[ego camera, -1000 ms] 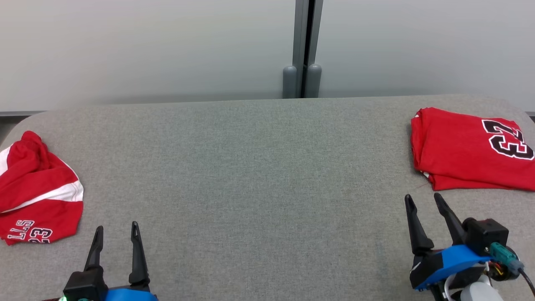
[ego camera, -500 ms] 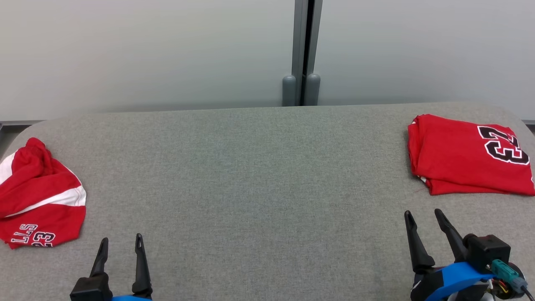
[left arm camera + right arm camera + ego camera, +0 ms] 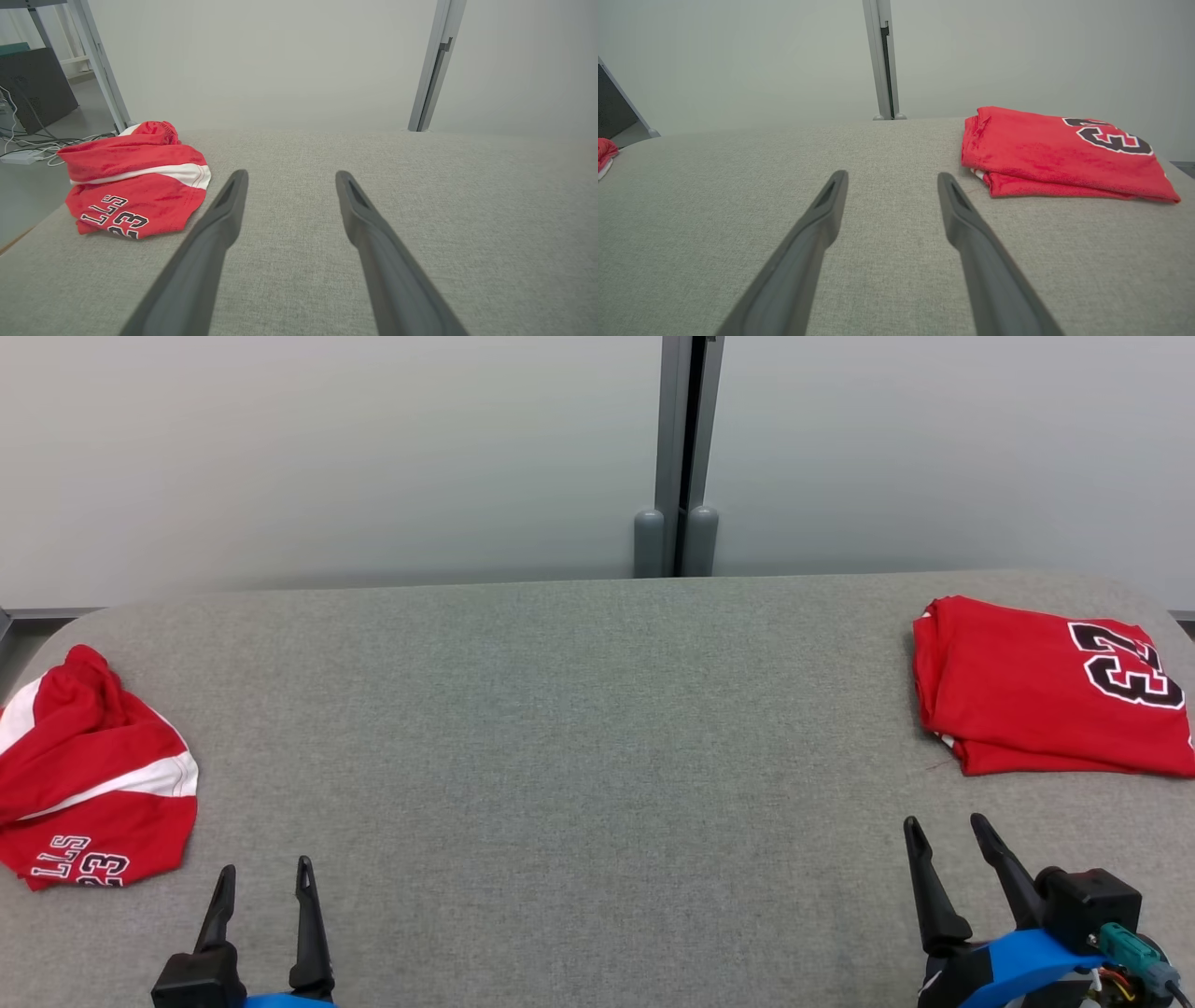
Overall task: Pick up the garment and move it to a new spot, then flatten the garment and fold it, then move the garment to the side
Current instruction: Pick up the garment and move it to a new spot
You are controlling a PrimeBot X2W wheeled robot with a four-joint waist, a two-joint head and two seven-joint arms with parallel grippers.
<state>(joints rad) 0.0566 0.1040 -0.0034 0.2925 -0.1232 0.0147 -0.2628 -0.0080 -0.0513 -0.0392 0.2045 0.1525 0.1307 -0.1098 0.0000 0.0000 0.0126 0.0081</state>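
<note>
The crumpled red-and-white fabric garment (image 3: 93,784) lies heaped at the left edge of the grey cloth-covered table (image 3: 579,728), apparently awaiting pickup. A folded red jersey with black numerals (image 3: 1036,700) sits by the far right corner, likely already set aside. The left gripper (image 3: 264,877) and right gripper (image 3: 945,831) hover over the front edge, jaws wide and empty.

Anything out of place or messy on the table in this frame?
Only the crumpled garment near the table's left edge: it sits bunched in a heap, not laid flat. The folded jersey at the right lies neat. Nothing looks spilled or damaged.
</note>
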